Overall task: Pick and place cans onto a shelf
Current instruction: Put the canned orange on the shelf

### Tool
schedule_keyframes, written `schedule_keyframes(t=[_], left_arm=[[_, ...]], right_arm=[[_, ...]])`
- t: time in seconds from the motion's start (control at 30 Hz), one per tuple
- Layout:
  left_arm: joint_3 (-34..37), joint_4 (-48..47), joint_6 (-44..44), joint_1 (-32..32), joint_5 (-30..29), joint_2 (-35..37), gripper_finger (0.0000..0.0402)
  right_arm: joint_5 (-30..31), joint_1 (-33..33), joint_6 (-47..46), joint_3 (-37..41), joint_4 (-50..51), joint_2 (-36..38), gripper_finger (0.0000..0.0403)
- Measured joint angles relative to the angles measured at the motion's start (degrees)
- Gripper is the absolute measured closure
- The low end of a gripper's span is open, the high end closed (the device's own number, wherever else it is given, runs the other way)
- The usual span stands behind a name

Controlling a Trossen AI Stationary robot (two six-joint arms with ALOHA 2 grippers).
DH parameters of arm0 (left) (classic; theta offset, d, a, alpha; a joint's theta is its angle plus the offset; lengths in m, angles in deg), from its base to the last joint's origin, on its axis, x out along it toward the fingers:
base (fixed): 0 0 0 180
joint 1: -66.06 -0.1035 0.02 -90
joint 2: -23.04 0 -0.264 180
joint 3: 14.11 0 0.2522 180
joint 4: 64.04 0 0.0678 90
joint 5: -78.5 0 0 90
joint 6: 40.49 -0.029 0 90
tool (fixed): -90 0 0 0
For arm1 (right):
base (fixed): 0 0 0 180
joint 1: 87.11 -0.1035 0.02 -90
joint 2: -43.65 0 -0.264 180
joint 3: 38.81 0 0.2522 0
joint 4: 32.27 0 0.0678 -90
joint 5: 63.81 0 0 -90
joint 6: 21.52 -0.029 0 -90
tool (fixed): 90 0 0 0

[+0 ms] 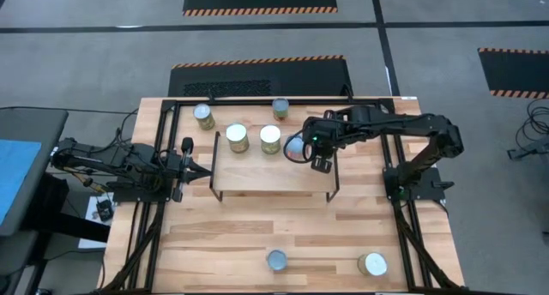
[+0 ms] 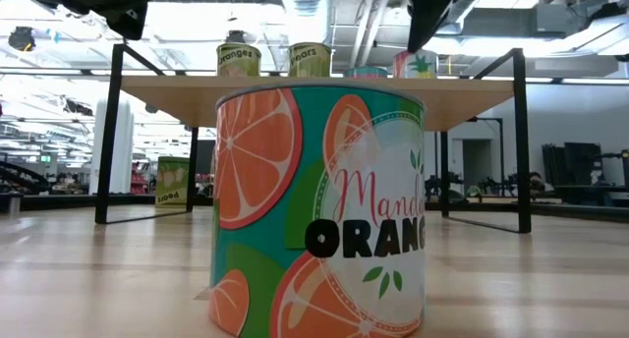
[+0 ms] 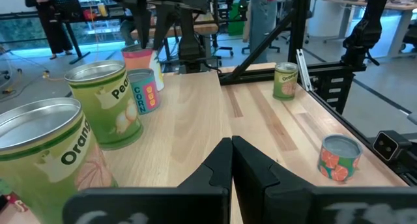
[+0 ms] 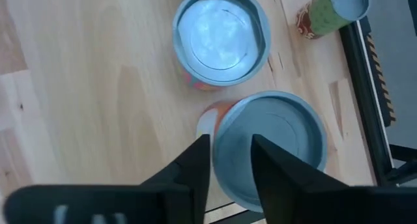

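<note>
The light-wood shelf (image 1: 257,175) stands mid-table on black wire legs. Several cans stand upright on it: two green ones (image 1: 237,138) (image 1: 270,139), a teal corn can (image 1: 294,147) and a pink-labelled can (image 2: 414,65). In the high view my right gripper (image 1: 312,156) hides the pink can. That gripper (image 4: 229,142) is open by a narrow gap right over the pink can's silvery top (image 4: 287,139). One finger is beside the rim and the other is over the lid. My left gripper (image 1: 203,171) is shut and empty at the shelf's left end. My right gripper points down right over the pink-labelled can's top (image 4: 234,136). I cannot tell whether a finger touches it. The can stands upright on the shelf.
Two cans (image 1: 203,117) (image 1: 280,109) stand on the table behind the shelf, near the far black rail. Two more stand near the front edge: a mandarin-orange can (image 1: 277,261), which fills the low view (image 2: 319,205), and another (image 1: 371,264). Bare table lies between shelf and front edge.
</note>
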Motion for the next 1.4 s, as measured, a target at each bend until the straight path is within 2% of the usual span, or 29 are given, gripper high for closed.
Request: schedule_keyframes(t=[0.2,0.37,0.53,0.7,0.83,1.0,1.1,1.4], left_arm=[[0.0,0.0,0.0,0.0,0.0,0.0,0.0401],[0.0,0.0,0.0,0.0,0.0,0.0,0.0401],[0.0,0.0,0.0,0.0,0.0,0.0,0.0401],[0.0,-0.9,0.0,0.0,0.0,0.0,0.0402],[0.0,-1.2,0.0,0.0,0.0,0.0,0.0401],[0.0,-0.9,-0.1,0.0,0.0,0.0,0.0401],[0.0,-0.9,-0.6,0.0,0.0,0.0,0.0401],[0.0,-0.9,-1.1,0.0,0.0,0.0,0.0401]], right_arm=[[0.0,0.0,0.1,-0.6,1.1,0.0,0.0230],[1.7,-1.9,0.4,-5.6,3.8,0.1,0.0233],[1.6,-7.7,1.9,-8.6,4.5,0.6,0.0283],[3.9,-17.5,-3.6,-6.7,2.6,0.9,0.0380],[5.0,-26.4,-8.8,0.3,-6.7,0.9,0.0387],[6.2,-36.1,-17.8,10.1,-21.7,0.9,0.0397],[6.2,-41.2,-27.9,13.1,-27.4,0.8,0.0393],[9.0,-52.9,-61.3,13.1,-20.7,0.2,0.0383]])
